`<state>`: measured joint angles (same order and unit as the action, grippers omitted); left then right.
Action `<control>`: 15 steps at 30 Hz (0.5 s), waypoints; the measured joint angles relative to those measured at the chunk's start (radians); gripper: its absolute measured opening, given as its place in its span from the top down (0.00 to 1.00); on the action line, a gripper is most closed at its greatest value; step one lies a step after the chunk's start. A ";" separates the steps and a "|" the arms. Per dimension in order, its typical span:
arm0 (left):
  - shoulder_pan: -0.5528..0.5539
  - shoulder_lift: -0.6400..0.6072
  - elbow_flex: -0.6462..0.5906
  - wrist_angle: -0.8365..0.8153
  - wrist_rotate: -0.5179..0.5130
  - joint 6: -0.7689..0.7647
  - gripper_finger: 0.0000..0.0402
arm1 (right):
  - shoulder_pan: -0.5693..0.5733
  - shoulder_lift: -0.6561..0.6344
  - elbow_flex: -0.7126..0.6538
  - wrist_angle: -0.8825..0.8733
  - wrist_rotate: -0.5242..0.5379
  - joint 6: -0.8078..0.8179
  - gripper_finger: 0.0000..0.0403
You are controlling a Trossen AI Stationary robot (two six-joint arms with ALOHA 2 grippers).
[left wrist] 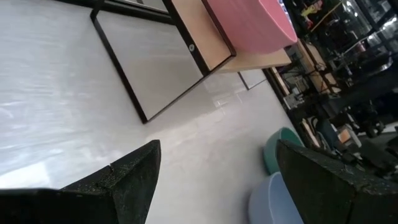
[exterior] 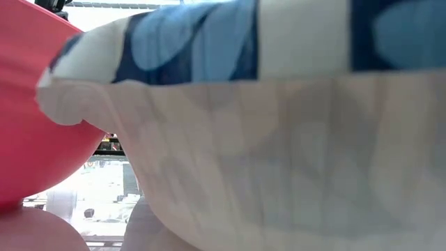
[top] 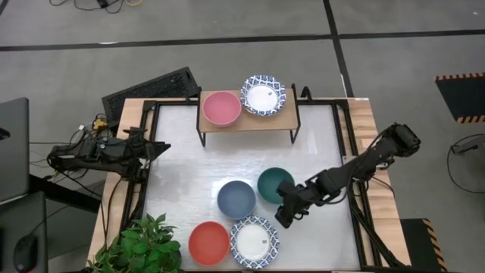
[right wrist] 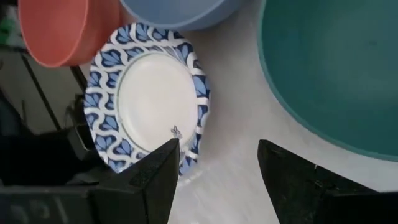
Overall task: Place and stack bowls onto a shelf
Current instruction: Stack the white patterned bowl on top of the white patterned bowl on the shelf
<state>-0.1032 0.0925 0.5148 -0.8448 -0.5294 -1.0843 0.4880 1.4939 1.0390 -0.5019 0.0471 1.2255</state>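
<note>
From above, we see the pink bowl (top: 221, 108) and a patterned bowl (top: 262, 95) already on the shelf (top: 250, 121), while our right claw (top: 286, 214) hangs between the green bowl (top: 273, 184) and the patterned bowl on the worktop (top: 254, 241). Its wrist view shows the fingers (right wrist: 152, 180) apart and empty, likely lining up on that patterned rim. Our left claw (left wrist: 211, 186), also parted, waits at the worktop's left edge.

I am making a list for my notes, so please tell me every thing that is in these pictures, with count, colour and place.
Round pink bowl: one, on the wooden shelf, left side.
White bowl with blue-patterned rim: one, on the shelf, right side.
Low shelf with light wooden top and black legs: one, far edge of the white table.
Dark green bowl: one, on the table centre.
Blue bowl: one, beside the green one.
Red bowl: one, near edge.
Second patterned bowl: one, beside the red one.
Green plant: one, near left corner.
Left hand: open, left table edge.
Right hand: open, between the green and second patterned bowls.
</note>
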 joint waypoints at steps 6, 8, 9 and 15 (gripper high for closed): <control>0.000 0.000 0.000 -0.033 0.001 0.002 0.25 | 0.046 0.000 -0.035 0.065 0.054 0.071 0.39; 0.000 0.000 0.000 -0.051 0.001 0.002 0.25 | 0.062 0.002 -0.035 0.072 0.078 0.085 0.39; 0.000 0.000 0.000 -0.055 0.000 0.003 0.25 | 0.068 0.013 -0.033 0.077 0.084 0.093 0.39; 0.000 0.000 0.000 -0.092 -0.006 0.003 0.25 | 0.099 0.096 -0.031 0.140 0.078 0.152 0.39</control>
<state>-0.1028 0.0921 0.5148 -0.9370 -0.5358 -1.0816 0.5869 1.5894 1.0077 -0.3622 0.1249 1.3777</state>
